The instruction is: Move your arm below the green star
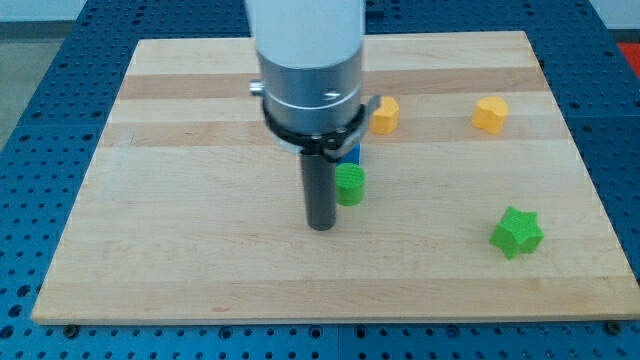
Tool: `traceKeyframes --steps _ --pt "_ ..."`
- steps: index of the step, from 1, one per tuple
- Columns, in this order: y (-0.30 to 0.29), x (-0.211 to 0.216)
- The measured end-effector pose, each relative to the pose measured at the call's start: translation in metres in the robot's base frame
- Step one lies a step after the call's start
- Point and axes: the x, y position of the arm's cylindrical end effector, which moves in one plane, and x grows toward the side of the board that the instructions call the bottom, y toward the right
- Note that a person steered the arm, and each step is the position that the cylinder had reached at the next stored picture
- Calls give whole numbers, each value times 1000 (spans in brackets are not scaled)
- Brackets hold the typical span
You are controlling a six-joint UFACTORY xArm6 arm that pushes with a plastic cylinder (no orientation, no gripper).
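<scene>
My tip, a bare rod with no jaws, sits well left of the green star; approach pending, so next swing right and beneath it.

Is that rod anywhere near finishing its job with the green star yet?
Not yet. My tip rests mid-board, just left of a round green block, with a blue block partly hidden behind the rod. The green star sits far off at the view's right, untouched. Nothing shows as done: still left is crossing to the right and ending up below the star, towards the view's bottom.
</scene>
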Motion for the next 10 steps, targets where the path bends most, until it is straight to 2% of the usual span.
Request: traceKeyframes --steps 2,3,4,6,7,8,10 --pt "20 -89" --pt "22 -83" --pt "22 -22" --pt "81 86" --pt "135 89" --pt "170 72" --pt "179 40"
